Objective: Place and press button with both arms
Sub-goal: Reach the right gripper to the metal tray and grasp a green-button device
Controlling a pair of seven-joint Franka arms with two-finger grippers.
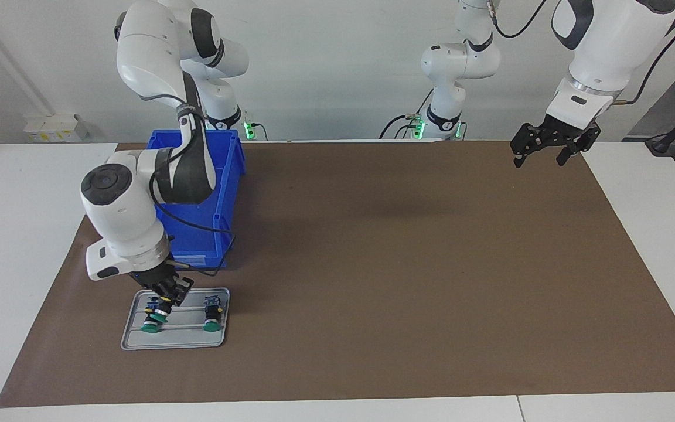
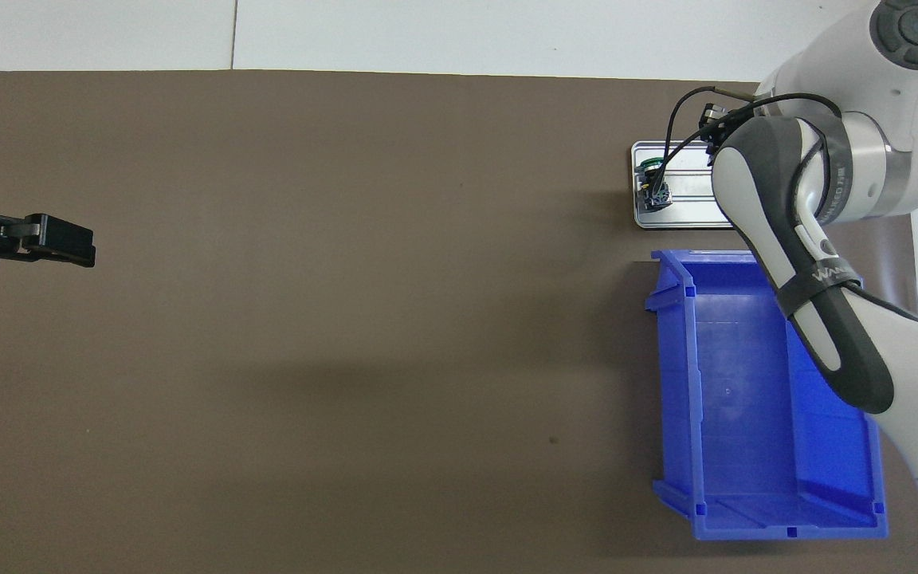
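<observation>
While our right claw (image 1: 164, 302) holds the button (image 1: 153, 319) above the metal tray (image 1: 176, 341) at the right arm's end of the bench, nothing is placed or pressed yet. Our left claw (image 1: 539, 153) waits spread over the bench's other end.
</observation>
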